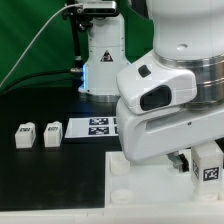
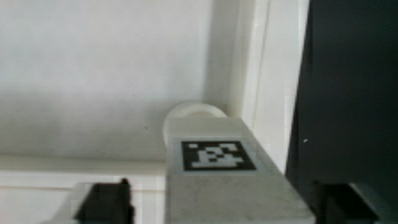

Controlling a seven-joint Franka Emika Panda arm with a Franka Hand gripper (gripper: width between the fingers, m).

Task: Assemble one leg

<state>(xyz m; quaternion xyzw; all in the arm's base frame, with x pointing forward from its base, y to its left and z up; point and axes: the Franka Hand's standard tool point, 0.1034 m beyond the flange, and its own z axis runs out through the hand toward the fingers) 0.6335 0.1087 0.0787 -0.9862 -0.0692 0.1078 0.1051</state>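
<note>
Wrist view shows the leg [image 2: 217, 150] dead centre between the gripper [image 2: 228, 203] fingers [image 2: 111, 200], which stand apart, its long axis pointing down onto the panel [image 2: 107, 70] edge.

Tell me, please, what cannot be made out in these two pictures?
Wrist view: whether the pincer grips the leg; the bottom edge cuts off its fingers.
Exterior view: the pincer is mostly hidden behind the arm's white housing.
Exterior view: tags on the two loose legs are too small to read.
</note>
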